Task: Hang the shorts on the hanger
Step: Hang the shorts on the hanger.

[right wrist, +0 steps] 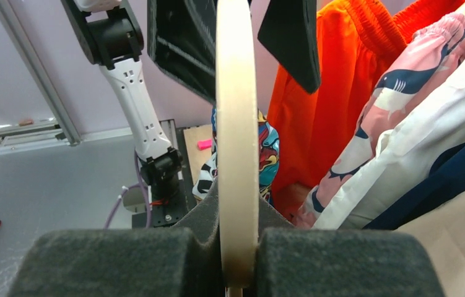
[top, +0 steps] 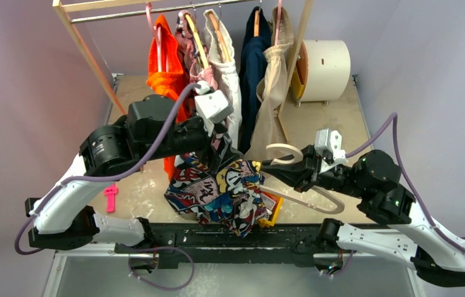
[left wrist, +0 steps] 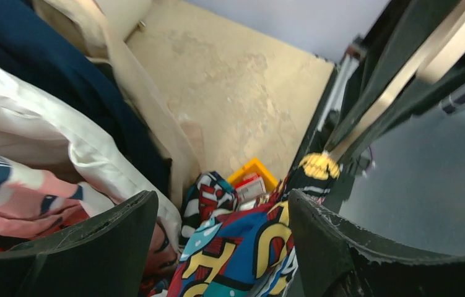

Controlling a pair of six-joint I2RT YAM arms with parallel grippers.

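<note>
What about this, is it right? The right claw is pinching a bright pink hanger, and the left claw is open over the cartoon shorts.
Not quite. The hanger pinched in the right claw is pale cream, not bright pink, as the right wrist view shows. The left claw is open over the cartoon shorts.

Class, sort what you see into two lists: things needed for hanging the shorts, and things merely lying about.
Job in hand: comic-print shorts; cream hanger; left fingers; right fingers.
Lying about: pink plastic piece; yellow box; white drum; orange garment; navy garment.
</note>
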